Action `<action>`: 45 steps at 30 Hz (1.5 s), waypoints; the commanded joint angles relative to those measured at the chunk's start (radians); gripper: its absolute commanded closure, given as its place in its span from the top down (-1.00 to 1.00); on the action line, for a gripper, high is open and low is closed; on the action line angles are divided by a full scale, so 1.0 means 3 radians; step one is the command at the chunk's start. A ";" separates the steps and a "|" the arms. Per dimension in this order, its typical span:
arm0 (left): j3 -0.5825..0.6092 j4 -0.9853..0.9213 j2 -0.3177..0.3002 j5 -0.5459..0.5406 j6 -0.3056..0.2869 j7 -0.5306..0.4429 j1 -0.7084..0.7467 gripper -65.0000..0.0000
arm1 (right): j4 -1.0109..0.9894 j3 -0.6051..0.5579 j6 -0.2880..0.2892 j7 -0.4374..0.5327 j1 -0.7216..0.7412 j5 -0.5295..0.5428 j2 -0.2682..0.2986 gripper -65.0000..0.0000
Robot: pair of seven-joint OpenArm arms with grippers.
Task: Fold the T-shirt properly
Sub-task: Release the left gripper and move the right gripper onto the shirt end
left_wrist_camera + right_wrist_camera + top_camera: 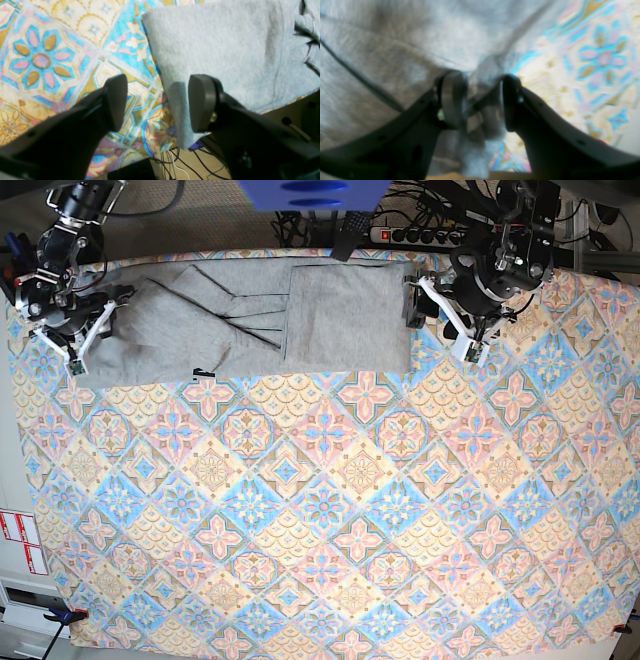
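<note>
Lying along the 12 o'clock edge of the patterned tablecloth [330,510], the T-shirt [250,320] is a long grey band, folded lengthwise, with creases fanning near its middle. At its 3 o'clock end the left gripper [157,102] hangs with jaws wide apart and nothing between them; one finger [202,102] overlaps the cloth's corner. At the 9 o'clock end the right gripper [482,100] has bunched grey fabric between its parted jaws, though blur hides whether they actually pinch it
</note>
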 commanded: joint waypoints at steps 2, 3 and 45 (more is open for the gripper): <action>-0.0010 0.0048 -0.0025 -0.0031 -0.0017 -0.0050 0.0002 0.07 | -0.0018 0.0024 -0.0013 0.0054 0.0084 0.0025 0.0074 -0.20; -0.0010 0.0048 -0.0025 -0.0031 -0.0017 -0.0050 0.0002 0.07 | -0.0054 0.0024 -0.0013 0.0079 0.0104 0.0025 0.0069 -0.20; -0.0015 -0.0075 -0.0025 -0.0006 -0.0022 -0.0055 -0.0172 0.06 | 0.1388 -0.0426 -0.0013 -0.0048 -0.0464 0.1692 0.0059 -0.89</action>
